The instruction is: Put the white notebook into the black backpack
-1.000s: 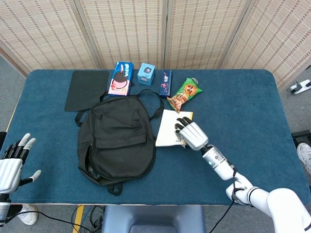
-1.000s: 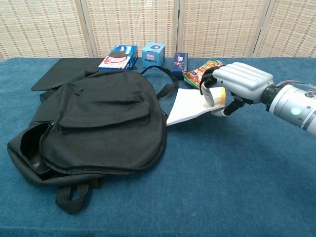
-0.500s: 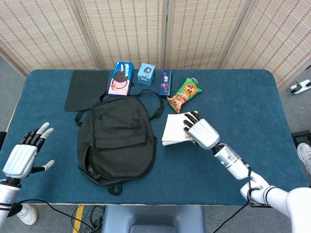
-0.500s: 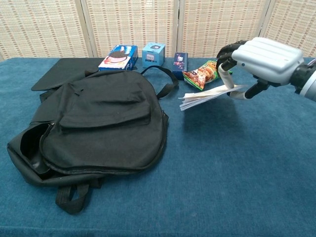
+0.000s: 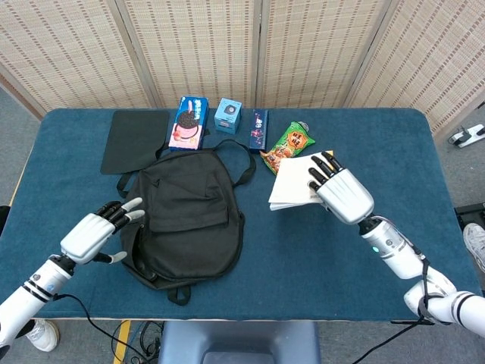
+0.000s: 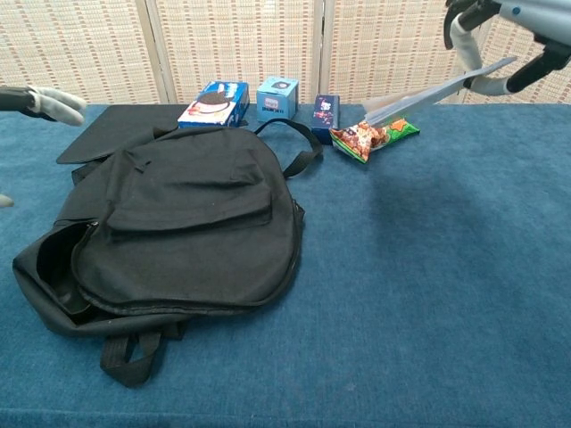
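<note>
At the lower left of the head view the left hand (image 5: 97,233) hangs with its fingers spread and nothing in them, just beside the left edge of the black backpack (image 5: 184,216), near the front edge of the blue table (image 5: 68,152); bare cloth stretches from there to the table's left border. The backpack lies flat left of centre, its straps trailing toward the upper middle, and in the chest view its mouth gapes at the lower left. Behind it, along the far edge, sit a flat black pad (image 5: 135,141), a blue cookie box (image 5: 189,122), a small light-blue box (image 5: 228,115), a dark blue packet (image 5: 258,130) and a green snack bag (image 5: 289,147). Right of centre the right hand (image 5: 339,192) grips the white notebook (image 5: 294,182) by its right side; in the chest view the notebook is lifted clear of the table and tilted, its free edge drooping left over the snack bag. It hangs right of the backpack, apart from it. A wide stretch of bare cloth fills the right of the frame.
</note>
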Controlling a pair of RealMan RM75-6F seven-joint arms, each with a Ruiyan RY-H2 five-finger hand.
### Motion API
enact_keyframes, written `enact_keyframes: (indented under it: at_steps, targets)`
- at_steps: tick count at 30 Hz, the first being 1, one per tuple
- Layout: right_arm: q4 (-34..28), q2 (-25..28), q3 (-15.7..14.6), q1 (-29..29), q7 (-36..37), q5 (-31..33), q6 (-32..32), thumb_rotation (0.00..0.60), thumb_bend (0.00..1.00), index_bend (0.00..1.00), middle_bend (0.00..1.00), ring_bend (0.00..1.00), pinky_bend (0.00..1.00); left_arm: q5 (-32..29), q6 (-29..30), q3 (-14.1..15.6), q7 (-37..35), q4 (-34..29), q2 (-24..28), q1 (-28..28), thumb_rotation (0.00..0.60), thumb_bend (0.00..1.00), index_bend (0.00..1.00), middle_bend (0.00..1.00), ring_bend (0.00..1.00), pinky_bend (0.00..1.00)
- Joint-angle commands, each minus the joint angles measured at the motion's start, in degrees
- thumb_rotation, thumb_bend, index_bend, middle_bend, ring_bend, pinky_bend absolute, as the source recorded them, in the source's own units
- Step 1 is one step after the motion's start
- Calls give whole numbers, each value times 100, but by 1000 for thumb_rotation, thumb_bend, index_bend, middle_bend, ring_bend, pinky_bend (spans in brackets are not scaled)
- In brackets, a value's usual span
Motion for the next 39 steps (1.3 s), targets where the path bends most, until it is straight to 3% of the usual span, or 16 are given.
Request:
enact_keyframes:
  at_steps: [1, 15, 29, 39]
  targets:
    - [-168, 183, 81, -92, -131, 99, 46, 600, 515, 636, 395, 193, 183, 167, -109, 129, -102, 92, -135, -168, 600, 220, 162, 40, 125, 86]
    - [-459, 416, 145, -335, -182, 162, 190, 600, 520, 636, 400, 193, 183, 100, -878, 529, -26, 499, -820, -686, 600, 220, 130, 40, 121, 85]
    - [-404, 338, 156, -388, 2, 95, 186, 600, 524, 636, 400, 193, 183, -387, -1457, 649, 379, 727, -1259, -941, 600, 220, 58, 40, 97, 85]
    - [-395, 323, 159, -427, 46, 43, 206, 600, 529, 636, 401, 193, 183, -529, -1280, 650, 361, 1030, -1631, -939, 600, 220, 59, 40, 97, 85]
